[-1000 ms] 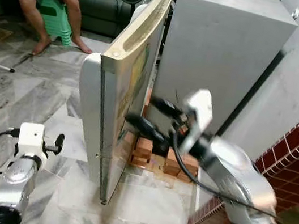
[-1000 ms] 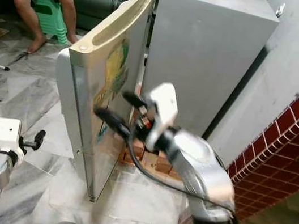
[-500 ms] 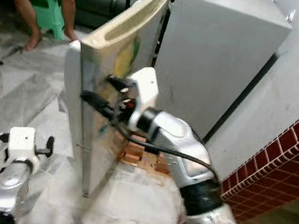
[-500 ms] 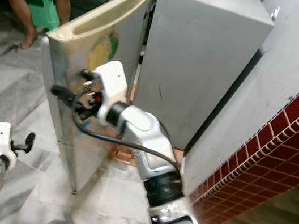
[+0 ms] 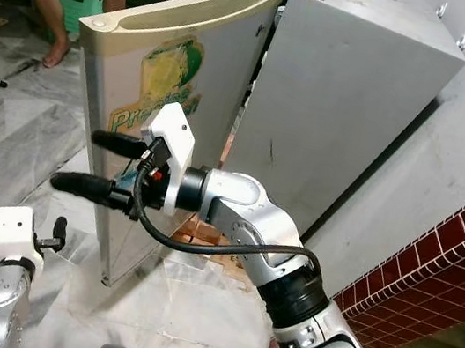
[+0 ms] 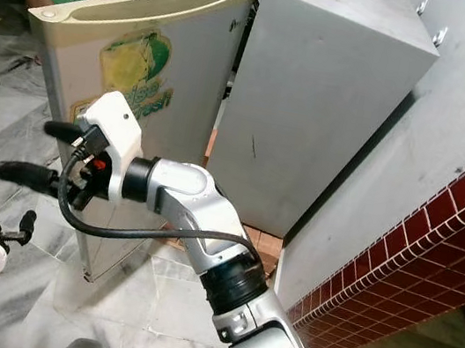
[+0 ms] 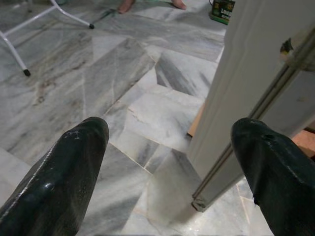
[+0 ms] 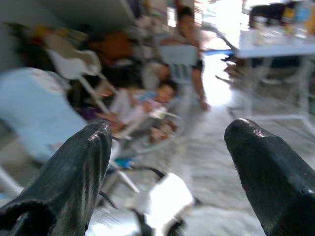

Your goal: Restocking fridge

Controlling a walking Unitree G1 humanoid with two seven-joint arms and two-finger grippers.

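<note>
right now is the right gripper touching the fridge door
Cannot tell. In the left eye view the open right gripper overlaps the fridge door edge, with neither contact nor gap plain.

- The fridge [image 5: 350, 113] body looks like matt grey painted metal; its door [image 5: 172, 110] has a cream plastic top edge.
- The floor [image 7: 123, 88] is polished grey marble, faintly glossy.
- The right claw [image 5: 96, 165] has wrinkled, glossy black fingers [image 8: 74, 172].
- The low wall [image 5: 460, 257] is glazed red tile.
</note>
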